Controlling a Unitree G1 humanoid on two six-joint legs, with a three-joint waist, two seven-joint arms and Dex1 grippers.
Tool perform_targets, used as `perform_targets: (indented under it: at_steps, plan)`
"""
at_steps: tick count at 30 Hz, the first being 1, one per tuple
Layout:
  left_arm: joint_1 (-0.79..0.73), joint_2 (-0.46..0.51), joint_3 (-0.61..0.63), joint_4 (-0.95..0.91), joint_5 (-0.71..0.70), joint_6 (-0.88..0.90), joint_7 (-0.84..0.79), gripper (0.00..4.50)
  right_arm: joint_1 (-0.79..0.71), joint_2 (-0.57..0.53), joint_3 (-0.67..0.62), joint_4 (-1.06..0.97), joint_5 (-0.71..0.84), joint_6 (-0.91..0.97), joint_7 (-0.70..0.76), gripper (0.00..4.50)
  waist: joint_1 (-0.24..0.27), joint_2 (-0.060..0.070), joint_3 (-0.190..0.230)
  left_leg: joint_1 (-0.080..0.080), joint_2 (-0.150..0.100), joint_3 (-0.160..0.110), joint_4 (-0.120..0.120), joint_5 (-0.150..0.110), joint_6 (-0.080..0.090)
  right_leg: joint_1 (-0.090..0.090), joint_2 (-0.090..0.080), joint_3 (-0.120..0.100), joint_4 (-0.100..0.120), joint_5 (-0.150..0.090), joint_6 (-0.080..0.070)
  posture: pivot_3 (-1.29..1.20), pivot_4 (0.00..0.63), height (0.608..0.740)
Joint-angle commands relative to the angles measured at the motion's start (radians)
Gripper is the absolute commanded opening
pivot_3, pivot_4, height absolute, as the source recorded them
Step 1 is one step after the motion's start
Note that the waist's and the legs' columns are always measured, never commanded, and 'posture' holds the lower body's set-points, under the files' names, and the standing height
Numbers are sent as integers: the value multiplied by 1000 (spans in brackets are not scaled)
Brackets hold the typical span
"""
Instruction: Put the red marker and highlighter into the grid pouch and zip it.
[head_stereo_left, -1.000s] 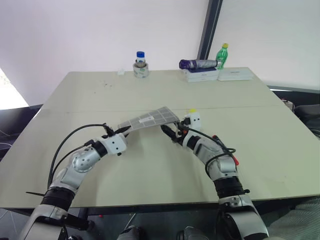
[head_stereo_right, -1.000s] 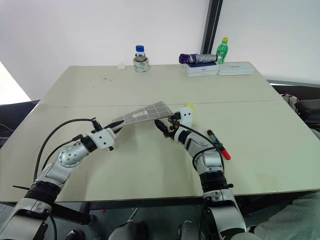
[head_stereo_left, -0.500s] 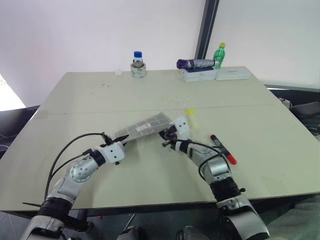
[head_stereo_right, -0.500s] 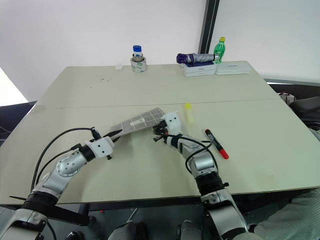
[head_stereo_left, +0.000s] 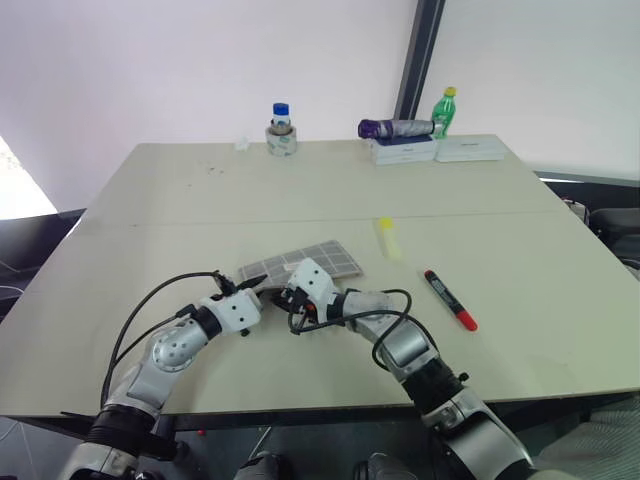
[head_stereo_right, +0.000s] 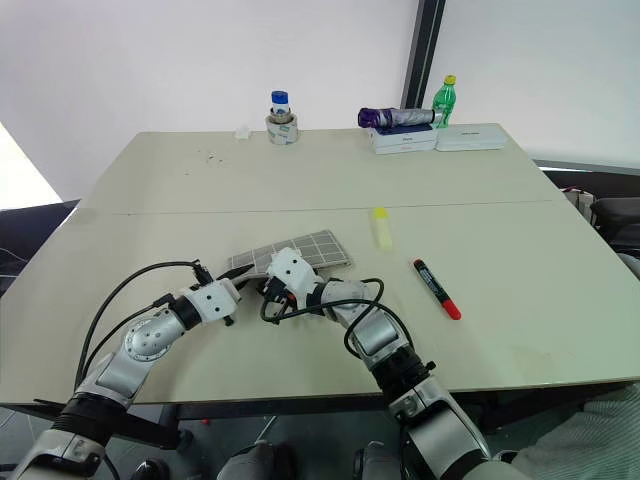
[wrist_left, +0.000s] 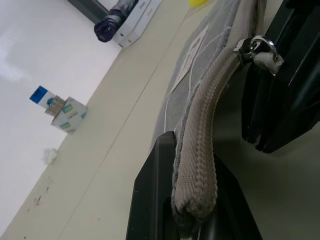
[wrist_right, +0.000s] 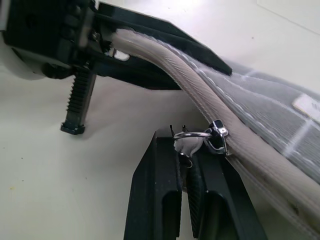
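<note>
Beige tabletop (head_stereo_left: 200, 200), white wall behind. Flat grey fabric grid pouch (head_stereo_left: 318, 258) lies near the front edge, long axis slanting away to the right. Left gripper (head_stereo_left: 258, 288) clamped on its near zipper end; right gripper (wrist_right: 187, 180) pinched on the zipper pull's tab (wrist_right: 186, 146). Step, judged: opening the zip; next calls for letting go and fetching the marker. Stubby yellow highlighter (head_stereo_left: 386, 232) and slim red marker (head_stereo_left: 449, 299) lie to the right, both pointing away, still outside.

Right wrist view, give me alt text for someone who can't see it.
The right end effector pinches the zipper pull of the grey grid pouch. Beyond it, the left end effector clamps the pouch's zipper edge above the beige table.
</note>
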Motion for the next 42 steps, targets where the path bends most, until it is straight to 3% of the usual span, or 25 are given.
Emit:
perform_targets:
  at_steps: [1, 9, 10, 11, 17, 18, 24, 27, 31, 34, 38, 42]
  plan:
    - [-10, -7, -3, -32, 1, 3, 3, 0, -32, 22, 28, -14, -9, -55, 39, 16, 0, 0, 0, 0, 0, 0, 0, 0, 0, 0, 0, 0, 0, 0, 0, 0, 150, 740]
    - [-13, -10, 4, -31, 14, 6, 22, 0, -1, -5, 11, -60, 22, -79, 100, 16, 1, 0, 0, 0, 0, 0, 0, 0, 0, 0, 0, 0, 0, 0, 0, 0, 150, 740]
    - [-14, -11, 5, -30, 16, 6, 25, 0, 6, -9, 4, -71, 40, -73, 120, 757, 1, 0, 0, 0, 0, 0, 0, 0, 0, 0, 0, 0, 0, 0, 0, 0, 150, 740]
    - [-17, -13, 5, -28, 16, 6, 27, 0, 8, -13, 0, -79, 46, -70, 133, 1047, 1, 0, 0, 0, 0, 0, 0, 0, 0, 0, 0, 0, 0, 0, 0, 0, 150, 740]
    - [-25, -20, 10, -22, 18, 15, 40, 0, 52, -107, -11, -123, 15, -151, 167, 4209, 5, 0, 0, 0, 0, 0, 0, 0, 0, 0, 0, 0, 0, 0, 0, 0, 150, 740]
    - [-25, -17, 14, -25, 21, 18, 44, 0, 65, -139, -7, -140, 8, -163, 181, 4439, 6, 0, 0, 0, 0, 0, 0, 0, 0, 0, 0, 0, 0, 0, 0, 0, 150, 740]
    - [6, 34, 45, -45, 27, -5, 67, 0, 149, -335, -57, -240, 12, -211, 250, 4439, 1, 0, 0, 0, 0, -1, 0, -1, 1, 0, -1, 0, -1, 0, 0, 0, 150, 740]
    - [14, 47, 54, -29, 20, -14, 81, 0, 196, -380, -148, -293, 78, -168, 235, 4439, 1, -1, 0, 0, 0, -1, -1, -1, 1, 0, 0, 0, -1, 0, 0, 0, 150, 740]
    - [28, 50, 62, -15, 18, -28, 98, 0, 273, -370, -361, -400, 221, 1, 106, 4439, 6, -1, 1, 0, 1, -1, 0, -1, 2, 0, -1, 0, -1, 0, 0, 0, 150, 740]
    - [36, 48, 72, -4, 14, -30, 114, 0, 425, -348, -515, -545, 265, 71, -37, 4439, 16, -2, 0, 0, 0, -3, 0, -3, 5, 2, -1, -1, -2, 0, 0, 0, 150, 740]
    - [44, 46, 74, 2, 7, -35, 119, 0, 539, -291, -545, -629, 223, 78, -181, 4439, 6, -2, 0, 0, 0, -3, -1, -4, 6, 2, -1, -1, -4, 0, 0, 0, 150, 740]
    - [38, 40, 66, 11, 7, -38, 115, 0, 499, -261, -513, -584, 158, 87, -285, 4439, -1, -2, 0, 1, 1, -3, -1, -4, 6, 2, 0, -1, -3, 0, 0, 0, 150, 740]
